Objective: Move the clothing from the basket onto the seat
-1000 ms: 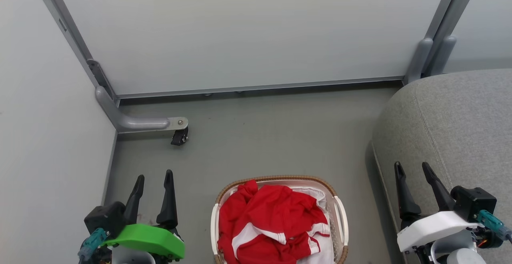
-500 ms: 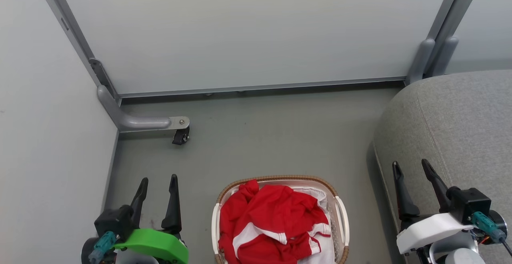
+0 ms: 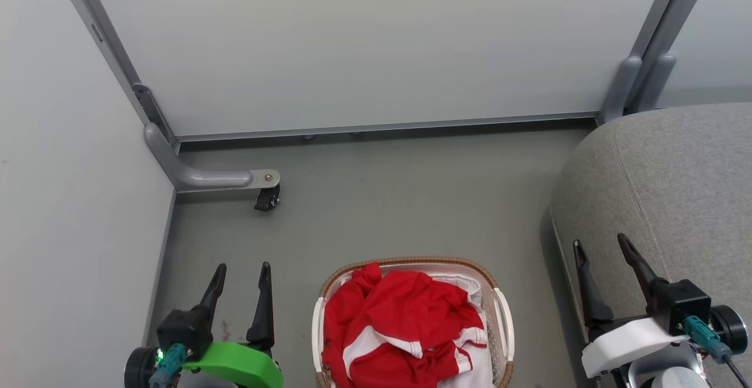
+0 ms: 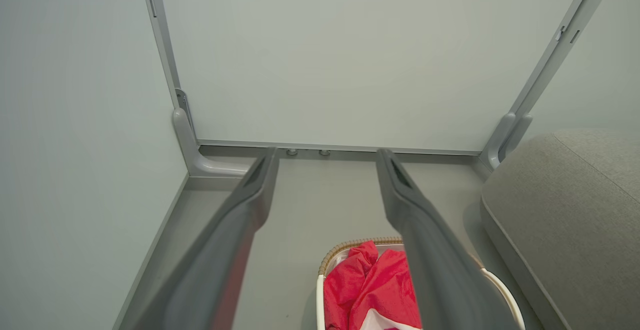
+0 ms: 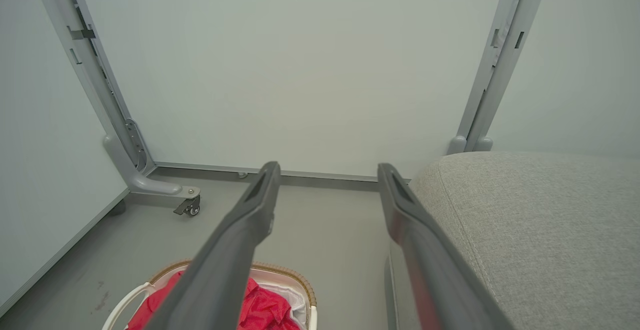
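Red clothing (image 3: 399, 323) with white stripes lies heaped in the cream basket (image 3: 505, 323), which stands on the floor at the bottom centre of the head view. The grey seat (image 3: 675, 188) fills the right side, beside the basket. My left gripper (image 3: 242, 271) hangs open over the floor left of the basket, nothing between its fingers. Over the seat's front edge my right gripper (image 3: 599, 245) stands open and empty. The left wrist view shows the clothing (image 4: 370, 285), the basket (image 4: 340, 252) and the seat (image 4: 565, 210); the right wrist view shows the clothing (image 5: 265, 305), the basket (image 5: 295, 275) and the seat (image 5: 540, 220).
Pale partition panels (image 3: 364, 41) close off the far side and the left. A grey panel foot with a black caster (image 3: 267, 198) juts onto the floor at the left. Grey floor (image 3: 399, 200) lies between the basket and the far panel.
Both grippers have stayed nearly in place in the head view, the left one shifting slightly right. The basket, clothing and seat stay put; the view itself has shifted slightly.
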{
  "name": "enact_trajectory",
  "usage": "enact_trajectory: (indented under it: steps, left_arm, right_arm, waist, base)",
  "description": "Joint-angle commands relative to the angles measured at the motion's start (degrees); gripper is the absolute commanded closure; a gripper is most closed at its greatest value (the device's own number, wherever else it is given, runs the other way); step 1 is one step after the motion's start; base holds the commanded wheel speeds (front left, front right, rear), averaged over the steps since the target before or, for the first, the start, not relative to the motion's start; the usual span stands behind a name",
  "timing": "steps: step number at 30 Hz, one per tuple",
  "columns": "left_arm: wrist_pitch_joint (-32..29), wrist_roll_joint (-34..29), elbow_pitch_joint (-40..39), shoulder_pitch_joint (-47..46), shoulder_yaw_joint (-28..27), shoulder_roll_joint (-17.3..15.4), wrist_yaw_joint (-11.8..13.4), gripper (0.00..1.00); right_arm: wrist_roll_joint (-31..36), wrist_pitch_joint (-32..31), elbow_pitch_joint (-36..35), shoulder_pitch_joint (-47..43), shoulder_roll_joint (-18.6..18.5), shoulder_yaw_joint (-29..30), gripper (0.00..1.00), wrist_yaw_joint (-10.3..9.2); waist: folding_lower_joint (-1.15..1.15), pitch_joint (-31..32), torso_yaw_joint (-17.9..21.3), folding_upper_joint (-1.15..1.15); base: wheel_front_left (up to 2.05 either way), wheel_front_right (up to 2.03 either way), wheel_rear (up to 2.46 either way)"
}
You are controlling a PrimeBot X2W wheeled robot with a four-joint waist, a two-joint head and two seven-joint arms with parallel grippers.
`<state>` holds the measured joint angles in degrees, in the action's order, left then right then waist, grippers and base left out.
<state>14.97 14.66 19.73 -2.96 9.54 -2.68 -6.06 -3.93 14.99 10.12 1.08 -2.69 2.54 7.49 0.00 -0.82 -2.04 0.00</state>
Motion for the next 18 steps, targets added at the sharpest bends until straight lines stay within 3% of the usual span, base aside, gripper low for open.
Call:
enact_trajectory:
  steps: [1, 18]
  left_arm:
    - [0.3, -0.1, 0.1, 0.2, 0.1, -0.4, -0.2, 0.0]
    - [0.3, 0.2, 0.3, 0.0, 0.2, -0.4, -0.2, 0.0]
  right_arm:
    - [0.5, 0.3, -0.2, -0.7, -0.4, 0.1, 0.0, -0.01]
    - [0.1, 0.3, -0.4, -0.5, -0.4, 0.4, 0.0, -0.01]
  waist:
    - [0.0, 0.0, 0.0, 0.0]
    - [0.0, -0.6, 0.1, 0.0]
  base:
    - [0.0, 0.0, 0.0]
    - [0.0, 0.0, 0.0]
